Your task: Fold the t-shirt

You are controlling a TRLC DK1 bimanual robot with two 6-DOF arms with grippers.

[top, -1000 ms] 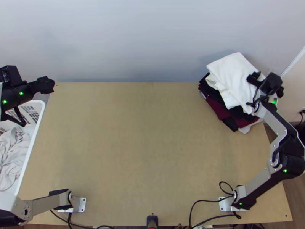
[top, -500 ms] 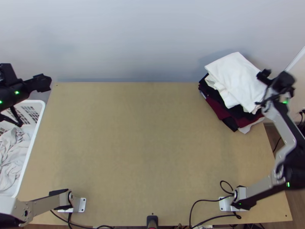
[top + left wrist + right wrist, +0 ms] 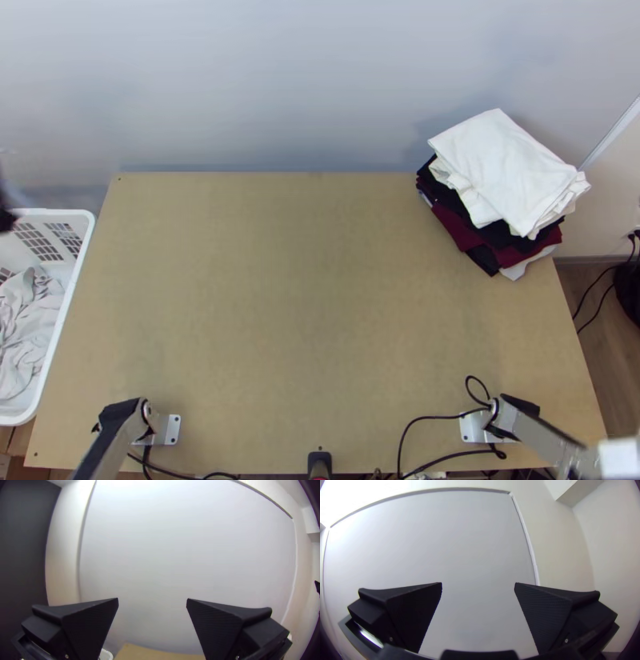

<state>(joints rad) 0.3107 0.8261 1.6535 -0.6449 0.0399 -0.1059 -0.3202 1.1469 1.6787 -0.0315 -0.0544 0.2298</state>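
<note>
While the left gripper (image 3: 152,598) and right gripper (image 3: 478,582) held their fingers apart, the white t-shirt (image 3: 500,164) lay folded atop the clothes stack (image 3: 458,230) at the worktop (image 3: 304,320)'s far right, likely light and limp, best pinched through its layers along a fold.

The wooden table (image 3: 312,304) is looked down on steeply from high over its near edge in the top view, with both arm bases (image 3: 166,429) (image 3: 476,428) framed. In the left wrist view, the pale wall panel (image 3: 186,556) is faced from beyond a close pair of black fingers (image 3: 90,623); the table's far left corner and the white basket's rim (image 3: 60,213) are shared with the top view. The same panel is faced in the right wrist view, its upper edge included.
</note>
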